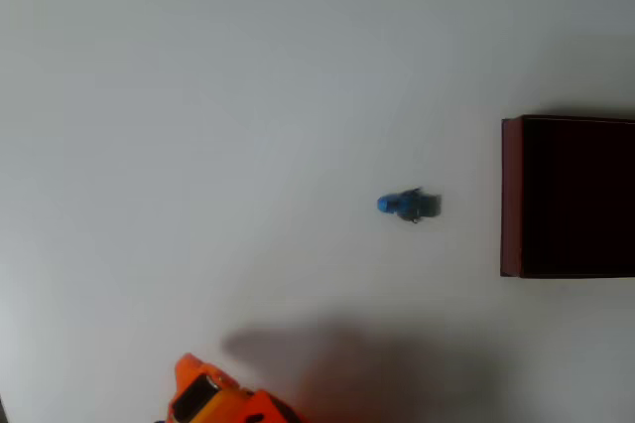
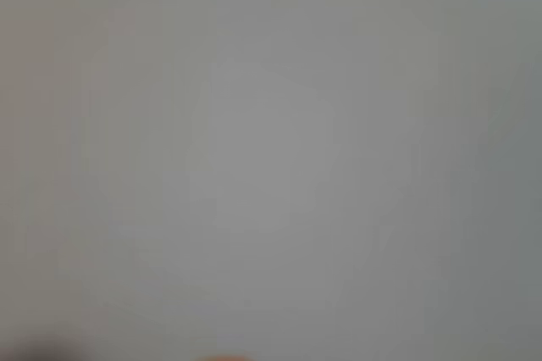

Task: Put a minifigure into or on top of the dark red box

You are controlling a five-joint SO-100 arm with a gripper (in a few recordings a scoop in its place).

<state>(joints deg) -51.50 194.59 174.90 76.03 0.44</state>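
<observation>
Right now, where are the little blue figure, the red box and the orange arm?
minifigure [image 1: 408, 205], overhead view, on its body.
dark red box [image 1: 511, 195], overhead view, on its left wall.
orange arm [image 1: 223, 401], overhead view, on its top.

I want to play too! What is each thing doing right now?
minifigure: lying on its side on the table, apart from the box.
dark red box: open on top, nothing seen inside.
orange arm: at the overhead view's bottom edge, far from the minifigure.

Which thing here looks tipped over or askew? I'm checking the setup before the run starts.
The minifigure seems to lie on its side on the white table, head pointing left in the overhead view, apart from the dark red box. The box sits square and looks undamaged.
</observation>
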